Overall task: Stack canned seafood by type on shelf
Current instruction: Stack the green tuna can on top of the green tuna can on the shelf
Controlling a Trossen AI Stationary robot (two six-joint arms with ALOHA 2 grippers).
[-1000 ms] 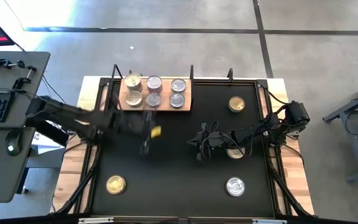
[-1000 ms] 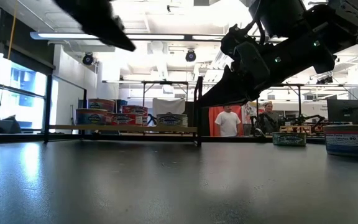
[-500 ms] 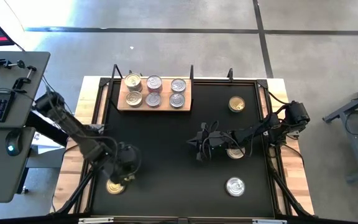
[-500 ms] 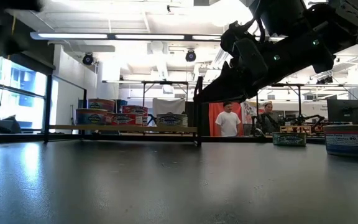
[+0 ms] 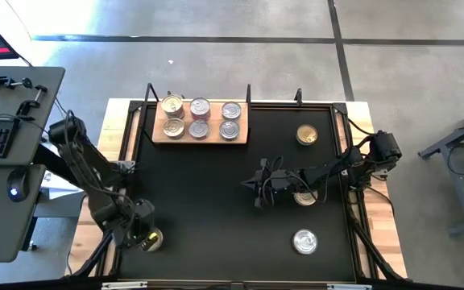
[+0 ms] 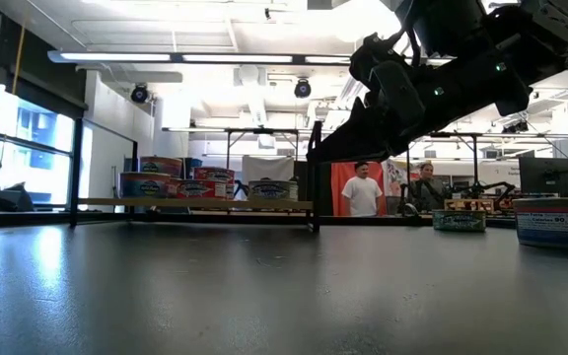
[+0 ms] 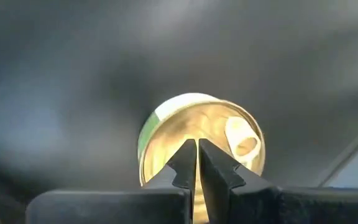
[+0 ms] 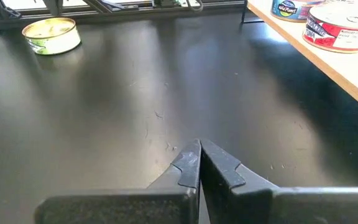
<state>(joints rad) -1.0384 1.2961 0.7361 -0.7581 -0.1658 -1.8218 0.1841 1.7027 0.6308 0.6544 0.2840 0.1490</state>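
Note:
The shelf (image 5: 200, 129), a light wooden board at the table's far left, carries six cans (image 5: 200, 118) standing on their bases. A gold-lidded, green-labelled can (image 7: 166, 134) stands at the near left corner. My left gripper (image 7: 196, 144) hangs shut just above its lid, pointing steeply down (image 5: 142, 235). In the right wrist view that can's lid (image 8: 50, 28) shows bare. My right gripper (image 8: 199, 144) waits shut over the table's middle (image 5: 254, 187), pointing toward the left edge. Three other loose cans stand on the right half: gold (image 5: 307, 134), silver (image 5: 304, 240), and one partly under the right arm (image 5: 304, 197).
Black posts rise at the shelf's corners (image 5: 248, 93). The right arm (image 6: 442, 79) stretches low over the table's right half. Bare black tabletop (image 5: 208, 201) lies between the shelf and the near edge. People stand in the room behind the table (image 6: 362, 192).
My left gripper has swung from the table's middle, just in front of the shelf, to the near left corner. It sank and rolled on the way and now points steeply down over the gold can there. No can has moved.

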